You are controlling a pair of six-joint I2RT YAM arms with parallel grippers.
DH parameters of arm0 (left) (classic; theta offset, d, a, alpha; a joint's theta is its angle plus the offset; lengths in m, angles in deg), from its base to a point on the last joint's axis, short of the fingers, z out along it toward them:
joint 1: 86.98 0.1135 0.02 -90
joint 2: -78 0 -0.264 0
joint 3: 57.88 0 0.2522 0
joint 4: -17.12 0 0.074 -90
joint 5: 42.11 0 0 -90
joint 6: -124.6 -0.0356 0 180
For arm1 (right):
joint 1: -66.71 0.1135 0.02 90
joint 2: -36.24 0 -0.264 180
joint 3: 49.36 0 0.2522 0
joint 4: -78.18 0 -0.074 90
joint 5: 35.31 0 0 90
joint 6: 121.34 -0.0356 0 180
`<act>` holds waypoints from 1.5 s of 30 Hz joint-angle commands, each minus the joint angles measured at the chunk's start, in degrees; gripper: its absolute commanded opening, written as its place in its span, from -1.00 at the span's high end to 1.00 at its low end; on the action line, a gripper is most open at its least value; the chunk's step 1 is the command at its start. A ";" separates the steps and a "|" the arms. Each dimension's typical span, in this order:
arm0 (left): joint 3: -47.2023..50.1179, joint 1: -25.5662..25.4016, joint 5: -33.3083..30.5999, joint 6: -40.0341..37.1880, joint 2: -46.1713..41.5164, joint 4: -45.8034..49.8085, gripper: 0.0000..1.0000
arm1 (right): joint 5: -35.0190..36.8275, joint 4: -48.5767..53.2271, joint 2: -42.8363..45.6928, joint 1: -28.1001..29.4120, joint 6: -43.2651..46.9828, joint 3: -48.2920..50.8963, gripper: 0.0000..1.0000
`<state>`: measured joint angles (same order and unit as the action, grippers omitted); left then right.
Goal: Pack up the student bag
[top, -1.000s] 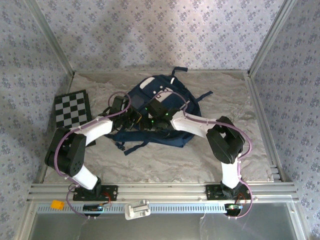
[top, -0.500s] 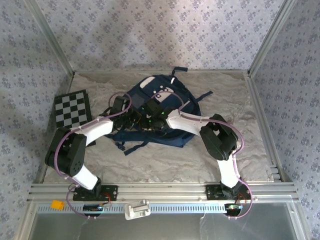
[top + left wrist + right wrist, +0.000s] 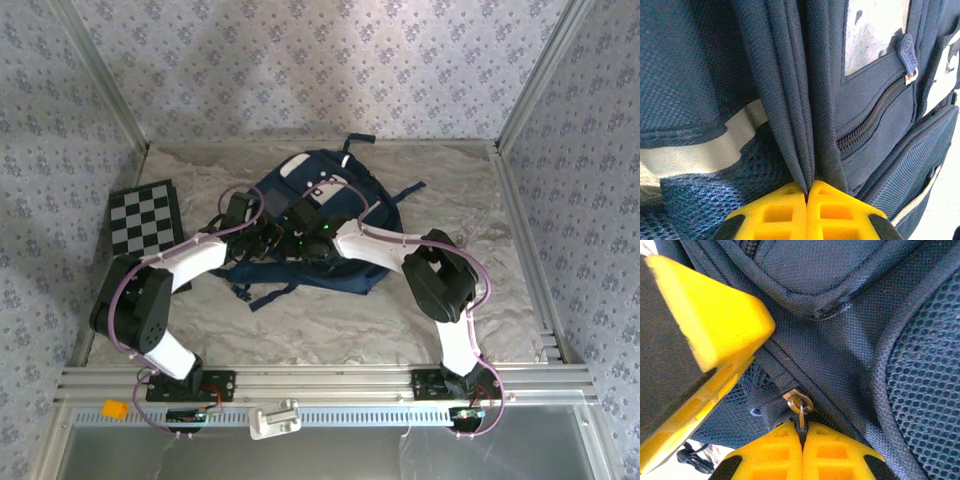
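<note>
Looking closer than the overhead camera can, the wrist views catch the left gripper (image 3: 806, 192) pinching a fold of the student bag (image 3: 690, 75) and the right gripper (image 3: 802, 434) closed on its brass zipper pull (image 3: 799, 404). Overhead, the bag lies central on the table (image 3: 300, 335), running 6 to 12 o'clock, white-patched top toward 12.

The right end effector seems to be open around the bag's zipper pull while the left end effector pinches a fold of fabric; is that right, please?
Not quite: the right wrist view shows the right end effector shut on the zipper pull of the student bag, not open around it. The left end effector does pinch a fold of fabric.
</note>
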<state>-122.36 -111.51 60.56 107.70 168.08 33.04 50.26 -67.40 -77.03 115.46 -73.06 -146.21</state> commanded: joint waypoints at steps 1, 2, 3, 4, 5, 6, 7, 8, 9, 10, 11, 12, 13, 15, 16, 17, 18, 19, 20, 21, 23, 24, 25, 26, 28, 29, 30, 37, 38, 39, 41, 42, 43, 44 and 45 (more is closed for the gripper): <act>-1.71 0.24 1.29 -1.42 -2.74 -0.23 1.00 | 3.83 3.18 3.42 -0.52 1.46 2.53 1.00; -1.82 0.39 1.28 -1.56 -2.69 -0.22 1.00 | 3.49 3.23 3.82 -0.50 1.85 3.10 1.00; -1.91 0.36 1.24 -1.64 -2.69 -0.15 1.00 | 3.46 3.62 4.31 -0.57 2.06 3.63 1.00; -1.93 0.37 1.20 -1.71 -2.57 -0.13 1.00 | 3.82 4.13 4.77 -0.56 2.24 4.01 1.00; -2.01 0.36 1.13 -1.82 -2.48 -0.13 1.00 | 4.06 4.49 5.43 -0.49 2.39 4.67 1.00; -2.23 0.36 0.96 -1.91 -2.33 0.03 1.00 | 3.97 4.66 6.20 -0.50 2.68 5.22 1.00; -2.35 0.36 0.81 -1.95 -2.08 0.32 1.00 | 3.61 4.61 6.87 -0.51 3.00 5.82 1.00; -2.45 0.46 0.39 -1.81 -1.92 0.84 1.00 | 2.87 4.41 7.69 -0.43 3.65 6.46 1.00; -2.45 0.53 -0.13 -1.69 -1.82 1.09 1.00 | 2.63 4.80 8.32 -0.35 4.07 6.84 1.00; -2.37 0.61 -0.55 -1.73 -1.79 1.01 1.00 | 2.72 5.50 8.73 -0.33 4.34 7.01 1.00; -2.45 0.71 -0.95 -1.73 -1.64 1.08 1.00 | 3.01 6.46 9.12 -0.41 4.53 7.23 1.00; -2.54 0.95 -1.05 -1.80 -1.57 1.10 1.00 | 3.53 7.15 9.57 -0.50 4.71 7.67 1.00; -2.65 1.06 -1.17 -1.90 -1.41 1.23 1.00 | 3.70 7.35 9.88 -0.61 4.75 8.21 1.00; -2.94 1.46 -0.85 -1.91 -1.16 1.20 1.00 | 3.91 7.79 10.68 -0.83 5.11 9.52 1.00; -2.98 1.62 -0.58 -1.91 -1.05 1.14 1.00 | 3.99 8.05 11.06 -0.89 5.12 9.99 1.00; -3.11 1.60 -0.45 -2.04 -0.97 1.10 1.00 | 3.81 8.31 11.44 -1.00 5.13 10.23 1.00; -3.29 1.60 -0.52 -2.15 -0.91 1.25 1.00 | 3.70 9.09 12.10 -1.03 5.23 10.32 1.00; -3.48 1.60 -0.54 -2.39 -0.73 1.36 1.00 | 3.80 9.61 12.91 -0.97 5.20 10.67 1.00; -3.78 1.81 -0.56 -3.09 -0.39 1.30 1.00 | 3.87 9.67 14.21 -0.91 5.24 11.46 1.00; -4.62 2.29 -0.80 -4.07 0.20 2.35 1.00 | 4.21 10.31 15.37 -0.93 5.19 12.46 1.00; -6.04 3.82 -1.32 -5.37 1.19 4.95 1.00 | 5.29 12.89 17.65 -1.14 5.24 14.12 1.00; -6.10 4.74 -1.09 -5.69 1.57 4.92 1.00 | 5.55 14.71 19.04 -1.41 5.09 16.21 1.00; -5.98 5.47 -1.06 -5.90 1.73 4.34 1.00 | 6.30 15.95 20.32 -1.80 5.03 17.75 1.00; -6.09 6.19 -0.93 -6.52 2.06 3.38 1.00 | 6.85 16.87 21.87 -2.42 4.88 19.55 1.00; -8.47 7.86 0.35 -8.38 3.87 4.53 1.00 | 6.85 17.65 24.95 -3.93 4.71 22.94 1.00; -10.18 8.48 1.25 -9.67 5.23 5.47 1.00 | 6.71 17.87 26.57 -4.92 4.58 24.61 1.00; -11.80 9.09 1.86 -10.92 6.57 5.93 1.00 | 6.66 18.08 28.27 -5.88 4.46 25.94 1.00; -18.60 9.94 5.49 -14.85 12.23 5.05 1.00 | 5.65 16.23 28.31 -4.10 9.11 21.43 1.00; -19.29 9.93 6.22 -15.50 12.69 5.09 1.00 | 4.66 15.35 27.16 -2.92 9.68 19.76 1.00; -19.94 10.10 6.64 -16.28 12.83 5.67 1.00 | 3.68 14.36 26.09 -2.16 9.97 18.41 1.00; -20.48 10.27 7.27 -18.24 12.30 7.11 0.73 | 2.48 11.59 23.86 -0.97 9.99 16.16 1.00; -20.24 10.33 7.64 -18.83 11.62 7.38 0.61 | 2.17 10.73 23.17 -0.85 9.82 15.57 1.00; -19.40 10.36 8.30 -19.36 10.53 7.51 0.45 | 1.97 10.25 22.39 -0.75 9.72 15.24 1.00; -18.29 10.29 8.95 -19.51 9.13 7.52 0.35 | 2.21 10.10 21.82 -0.71 9.72 15.28 1.00; -16.91 10.29 9.76 -19.42 7.78 7.36 0.27 | 2.75 10.05 21.54 -0.53 9.64 15.26 1.00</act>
<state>-140.22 -101.19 68.27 91.17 179.97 41.04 53.71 -56.86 -54.43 114.54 -64.66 -129.11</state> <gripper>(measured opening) 0.342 0.052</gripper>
